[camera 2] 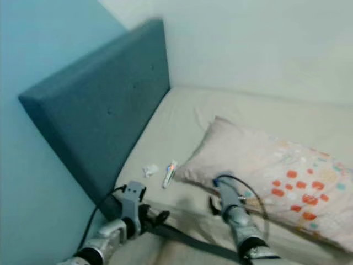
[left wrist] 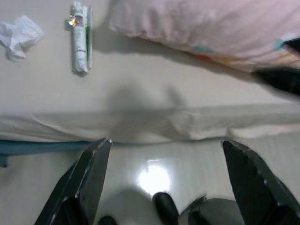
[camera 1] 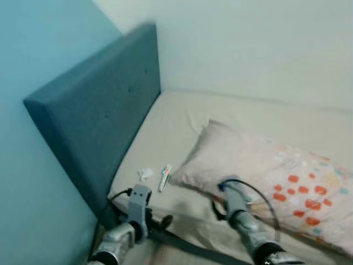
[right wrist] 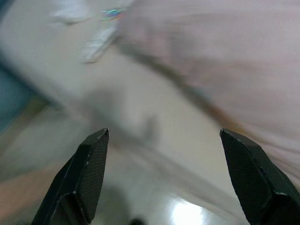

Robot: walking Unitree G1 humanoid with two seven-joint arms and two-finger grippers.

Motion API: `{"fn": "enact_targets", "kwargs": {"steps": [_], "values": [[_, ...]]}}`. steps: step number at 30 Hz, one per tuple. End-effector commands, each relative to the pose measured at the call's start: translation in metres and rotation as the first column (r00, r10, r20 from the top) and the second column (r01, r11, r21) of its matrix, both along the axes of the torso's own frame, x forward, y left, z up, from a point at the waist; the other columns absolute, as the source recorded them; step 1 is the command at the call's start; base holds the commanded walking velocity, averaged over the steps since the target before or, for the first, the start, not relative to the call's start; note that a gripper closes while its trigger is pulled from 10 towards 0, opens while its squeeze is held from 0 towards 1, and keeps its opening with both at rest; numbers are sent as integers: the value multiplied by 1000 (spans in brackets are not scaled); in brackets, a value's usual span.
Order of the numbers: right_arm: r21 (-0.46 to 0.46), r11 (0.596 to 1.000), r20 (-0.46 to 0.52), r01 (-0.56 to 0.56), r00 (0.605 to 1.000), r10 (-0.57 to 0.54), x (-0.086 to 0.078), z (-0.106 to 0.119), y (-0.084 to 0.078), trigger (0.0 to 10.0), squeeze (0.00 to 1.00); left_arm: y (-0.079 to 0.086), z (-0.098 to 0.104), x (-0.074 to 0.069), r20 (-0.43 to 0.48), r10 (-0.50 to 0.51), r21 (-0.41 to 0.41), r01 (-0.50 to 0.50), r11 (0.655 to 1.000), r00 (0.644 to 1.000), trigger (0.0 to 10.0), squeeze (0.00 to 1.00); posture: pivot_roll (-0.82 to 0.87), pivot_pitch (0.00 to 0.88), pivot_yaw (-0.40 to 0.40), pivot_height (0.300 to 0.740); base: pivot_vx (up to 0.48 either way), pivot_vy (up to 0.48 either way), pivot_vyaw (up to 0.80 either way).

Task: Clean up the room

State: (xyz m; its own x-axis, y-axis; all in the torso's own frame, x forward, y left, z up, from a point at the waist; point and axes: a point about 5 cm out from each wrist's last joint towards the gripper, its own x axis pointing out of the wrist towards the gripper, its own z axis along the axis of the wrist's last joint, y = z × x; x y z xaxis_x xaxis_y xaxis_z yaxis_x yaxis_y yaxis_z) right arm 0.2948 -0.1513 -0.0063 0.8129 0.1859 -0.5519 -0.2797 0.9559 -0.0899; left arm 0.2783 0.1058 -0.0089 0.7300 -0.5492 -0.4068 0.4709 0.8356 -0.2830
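Note:
A crumpled white tissue (camera 1: 145, 174) and a small white tube-like wrapper (camera 1: 164, 178) lie on the cream bed sheet (camera 1: 165, 132) near the headboard, just left of a pale pillow (camera 1: 265, 176) with orange spots. My left gripper (left wrist: 164, 183) hangs open below the bed's front edge, with the wrapper (left wrist: 80, 38) and tissue (left wrist: 18, 32) ahead of it. My right gripper (right wrist: 166, 180) is open too, near the pillow's front edge, with nothing between its fingers.
A teal padded headboard (camera 1: 99, 105) stands at the bed's left against a light blue wall (camera 1: 33, 55). A white wall (camera 1: 265, 44) runs behind the bed. A glossy pale floor (left wrist: 154, 180) shows under the bed edge.

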Motion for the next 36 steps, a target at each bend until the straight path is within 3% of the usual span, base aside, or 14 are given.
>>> {"fn": "enact_targets", "kwargs": {"steps": [1,5,9,15,27,32,36], "values": [[-16,998,-22,-64,998,63,-4,-4,0,10000,0,-5,-2,-2,-2,-27,30,27,999,1000,10000,0,-74,66,65,740,0,0,0],[18,991,-34,-134,990,135,-8,-6,12,10000,0,-5,-1,-1,5,-20,49,19,999,1000,10000,0,-75,71,62,740,0,0,0],[32,989,-34,-143,989,144,-8,-6,14,10000,0,-5,0,1,11,-11,52,10,999,1000,10000,0,-74,72,62,740,0,0,0],[75,996,-27,-53,998,55,-1,0,7,10000,0,-9,9,9,59,-3,32,1,999,998,10000,0,-74,76,63,720,0,0,0],[125,992,62,13,998,-20,19,21,-2,10000,0,-22,32,26,183,-34,18,31,999,982,10000,0,-74,81,68,675,0,0,0],[130,991,73,-6,997,-3,20,24,1,10000,0,-23,36,28,201,-35,16,32,999,979,10000,0,-72,83,68,655,0,0,0],[42,998,40,41,998,-42,18,19,-9,10000,0,-24,37,29,211,-39,8,39,999,977,10000,0,-73,84,67,640,0,0,0]]}}
